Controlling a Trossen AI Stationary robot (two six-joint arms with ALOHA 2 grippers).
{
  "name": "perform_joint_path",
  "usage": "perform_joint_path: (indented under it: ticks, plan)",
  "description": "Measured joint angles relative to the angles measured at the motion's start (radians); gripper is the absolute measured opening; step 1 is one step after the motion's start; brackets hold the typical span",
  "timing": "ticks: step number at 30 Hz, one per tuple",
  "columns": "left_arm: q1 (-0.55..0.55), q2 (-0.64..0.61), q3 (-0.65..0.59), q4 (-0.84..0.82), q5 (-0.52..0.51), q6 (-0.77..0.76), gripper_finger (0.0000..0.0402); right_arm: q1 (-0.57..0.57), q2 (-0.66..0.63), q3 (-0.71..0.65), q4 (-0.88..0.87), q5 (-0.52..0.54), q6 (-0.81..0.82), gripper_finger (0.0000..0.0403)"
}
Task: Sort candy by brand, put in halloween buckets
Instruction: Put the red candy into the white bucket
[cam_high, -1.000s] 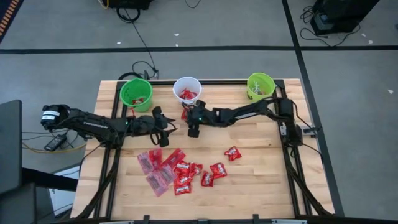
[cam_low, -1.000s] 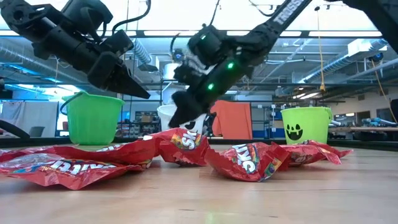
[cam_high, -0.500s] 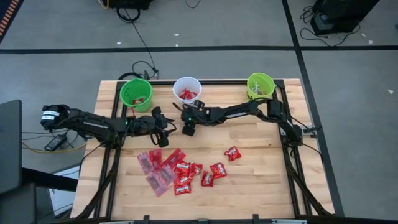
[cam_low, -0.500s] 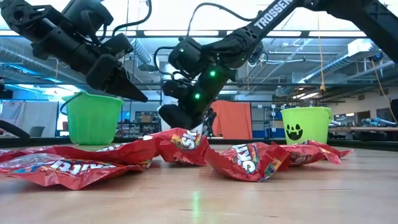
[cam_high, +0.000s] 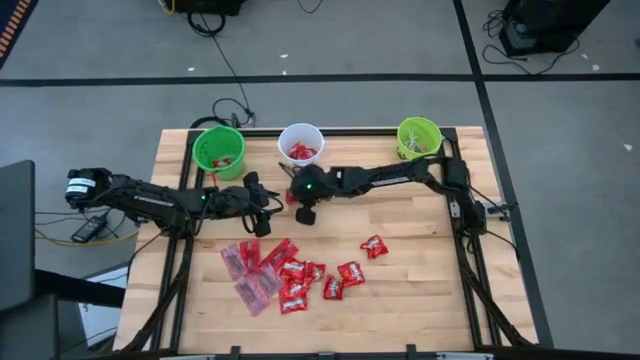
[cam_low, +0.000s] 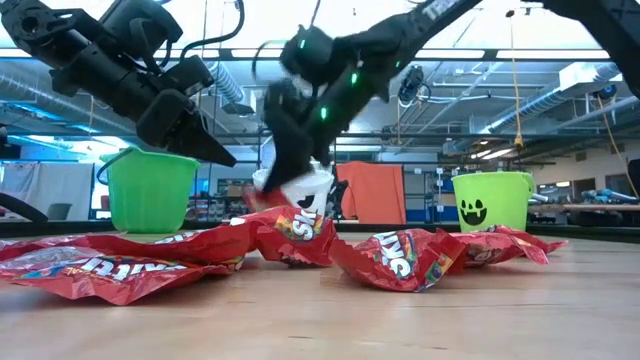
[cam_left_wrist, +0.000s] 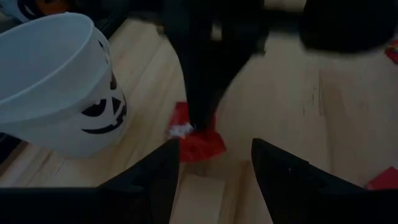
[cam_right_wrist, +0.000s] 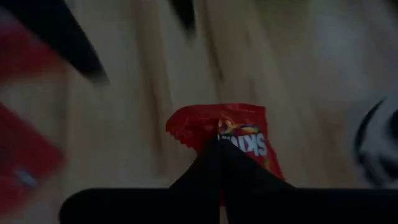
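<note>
A small red candy packet (cam_right_wrist: 233, 130) is held above the table just in front of the white halloween bucket (cam_high: 300, 142), and my right gripper (cam_high: 299, 200) is shut on it. Just left of it, my left gripper (cam_left_wrist: 214, 168) hovers open above the table, empty, pointing at that packet (cam_left_wrist: 198, 142). A pile of red and pinkish candy packets (cam_high: 283, 275) lies nearer the front edge, with one red packet (cam_high: 373, 245) apart to the right. Two green buckets (cam_high: 220, 150) (cam_high: 418, 137) stand at the far edge, on either side of the white one. My right gripper pinches the red packet between its two fingers (cam_left_wrist: 200, 106), at one edge (cam_left_wrist: 186, 130). The fingers come from above, pointing down at a slant. The packet's other end (cam_left_wrist: 208, 148) hangs clear of the table.
The white bucket (cam_left_wrist: 56, 74) stands a hand's width from both grippers and holds red candy. The left green bucket also holds red candy. Bare wood lies to the right of the grippers and along the table's right side.
My right gripper has turned a little. It still points down at a slant and has closed on the red packet in front of the bucket, where it has taken hold.
</note>
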Motion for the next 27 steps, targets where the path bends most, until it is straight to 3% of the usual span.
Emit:
perform_joint_path:
  ticks: [3, 9, 13, 16, 21, 27]
  plan:
    - [0.000, 0.000, 0.000, -0.003, 0.000, 0.000, 0.0207, -0.002, -0.059, 0.000, 0.038, 0.019, -0.012, 0.0006]
    - [0.000, 0.000, 0.000, 0.003, 0.000, 0.000, 0.0207, -0.035, -0.150, 0.001, 0.128, 0.257, -0.055, 0.0005]
    - [0.000, 0.000, 0.000, 0.003, 0.000, 0.000, 0.0207, -0.088, -0.164, 0.001, 0.146, 0.291, -0.049, 0.0016]
    - [0.000, 0.000, 0.000, 0.002, 0.000, -0.010, 0.0207, -0.118, -0.164, 0.000, 0.140, 0.272, -0.038, 0.0051]
    - [0.000, 0.000, 0.000, 0.000, 0.000, -0.029, 0.0207, -0.149, -0.165, 0.000, 0.099, 0.259, 0.010, 0.0141]
    - [-0.001, 0.000, 0.000, -0.003, 0.001, -0.027, 0.0207, -0.129, -0.221, 0.001, -0.159, 0.221, -0.006, 0.0221]
